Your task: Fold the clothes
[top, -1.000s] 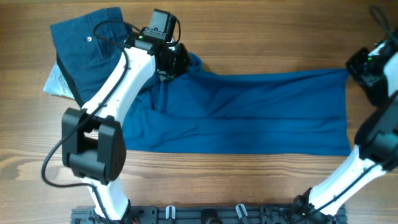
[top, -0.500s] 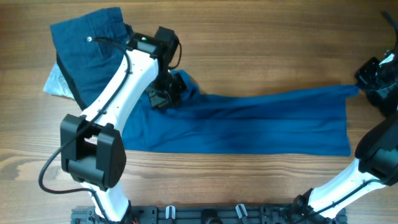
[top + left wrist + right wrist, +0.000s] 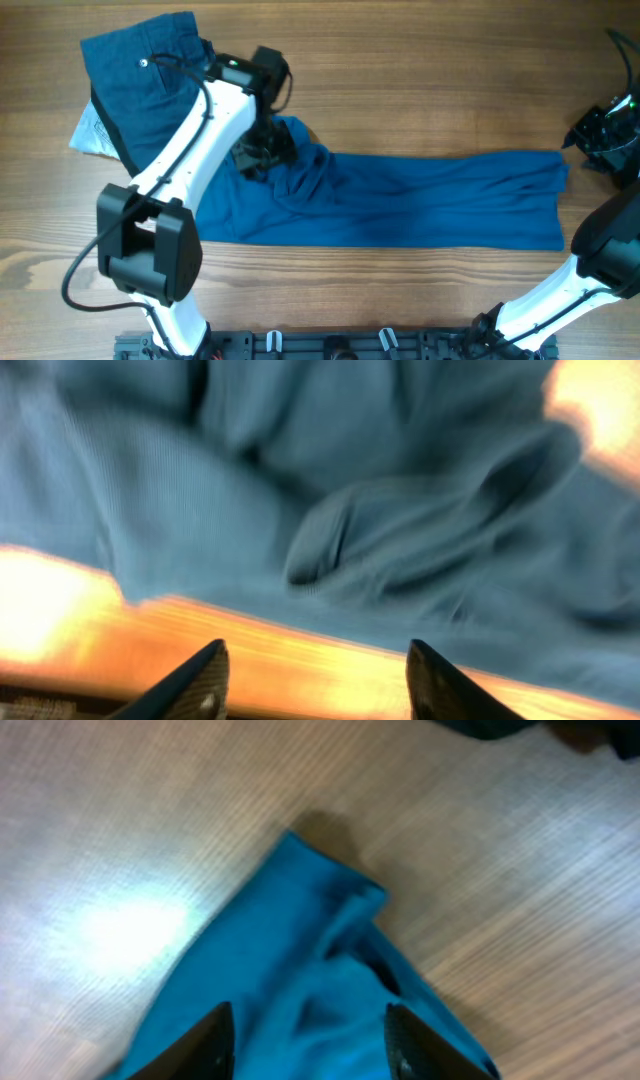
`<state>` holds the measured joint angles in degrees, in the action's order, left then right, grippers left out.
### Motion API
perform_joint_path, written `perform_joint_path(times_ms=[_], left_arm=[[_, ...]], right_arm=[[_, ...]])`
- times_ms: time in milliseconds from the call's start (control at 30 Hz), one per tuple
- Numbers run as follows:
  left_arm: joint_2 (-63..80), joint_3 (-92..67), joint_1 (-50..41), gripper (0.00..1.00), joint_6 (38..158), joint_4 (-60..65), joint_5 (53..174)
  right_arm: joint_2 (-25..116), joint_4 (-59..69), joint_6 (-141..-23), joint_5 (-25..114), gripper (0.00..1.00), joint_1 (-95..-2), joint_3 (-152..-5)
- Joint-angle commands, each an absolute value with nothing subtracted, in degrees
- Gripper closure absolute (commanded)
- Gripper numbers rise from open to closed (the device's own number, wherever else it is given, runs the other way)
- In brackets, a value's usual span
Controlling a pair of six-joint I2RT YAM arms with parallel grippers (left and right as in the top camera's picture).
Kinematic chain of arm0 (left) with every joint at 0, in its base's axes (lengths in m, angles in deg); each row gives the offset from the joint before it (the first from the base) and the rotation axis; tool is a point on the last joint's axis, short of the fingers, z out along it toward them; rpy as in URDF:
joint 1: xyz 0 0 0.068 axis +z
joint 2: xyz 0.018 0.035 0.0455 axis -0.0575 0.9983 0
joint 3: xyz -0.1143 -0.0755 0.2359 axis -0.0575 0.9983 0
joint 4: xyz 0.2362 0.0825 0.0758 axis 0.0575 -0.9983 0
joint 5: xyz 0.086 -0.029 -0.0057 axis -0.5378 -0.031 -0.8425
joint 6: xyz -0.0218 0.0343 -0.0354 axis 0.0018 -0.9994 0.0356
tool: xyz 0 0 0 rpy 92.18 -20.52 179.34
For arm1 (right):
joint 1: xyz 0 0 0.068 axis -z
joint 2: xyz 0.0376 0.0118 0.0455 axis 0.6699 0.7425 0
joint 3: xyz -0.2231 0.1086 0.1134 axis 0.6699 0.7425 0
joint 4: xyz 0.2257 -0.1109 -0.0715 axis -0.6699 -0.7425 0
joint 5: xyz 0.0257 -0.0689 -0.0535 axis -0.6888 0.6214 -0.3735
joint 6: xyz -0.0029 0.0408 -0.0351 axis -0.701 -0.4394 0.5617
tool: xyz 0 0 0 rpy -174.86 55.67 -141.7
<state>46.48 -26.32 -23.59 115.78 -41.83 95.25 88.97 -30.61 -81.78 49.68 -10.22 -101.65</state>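
Wood table (image 3: 400, 290) w/ blue shirt (image 3: 430, 205) lying mid-table, long axis L-R; its L end is bunched & partly hid under left arm (image 3: 190, 130). Left gripper (image 3: 318, 682) fingers spread over rumpled cloth, view blurred; right gripper (image 3: 305, 1045) also spread, above shirt's R corner; trousers (image 3: 140, 80) far L, partly covered by arm.

Plain medium-blue shirt (image 3: 420, 200), navy trousers (image 3: 140, 85)
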Motion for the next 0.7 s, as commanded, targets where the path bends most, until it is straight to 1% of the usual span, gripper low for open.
perform_joint_path(times_ms=[0, 67, 133, 300, 433, 533, 600, 667], left_arm=[[45.5, -26.7, -21.7, 0.37, 110.6, -33.3, 94.3], [46.4, -26.7, -22.7, 0.35, 105.4, -26.9, 96.0], [48.0, -26.7, -23.9, 0.36, 101.1, -23.7, 96.6], [53.2, -26.7, -26.1, 0.41, 94.3, -21.3, 96.6], [54.3, -26.7, -28.1, 0.41, 90.4, -18.2, 95.4], [54.6, -26.7, -29.3, 0.49, 90.3, -17.0, 91.1], [55.3, -26.7, -30.1, 0.54, 89.0, -17.0, 90.4], [56.4, -26.7, -30.8, 0.55, 88.1, -17.2, 89.9]], right_arm=[[87.8, -27.4, -81.7, 41.0, 0.46, -10.0, -101.9], [87.8, -25.9, -81.6, 38.4, 0.45, -10.0, -101.9], [87.8, -25.6, -81.7, 37.6, 0.45, -10.0, -101.9], [87.8, -25.6, -81.8, 37.6, 0.45, -10.0, -101.9], [87.8, -25.6, -81.9, 37.6, 0.45, -10.2, -101.9], [87.8, -25.6, -81.9, 37.6, 0.45, -10.7, -101.9], [87.8, -25.6, -81.8, 37.6, 0.45, -11.1, -101.9], [87.8, -25.6, -81.8, 37.6, 0.45, -11.3, -101.9]])
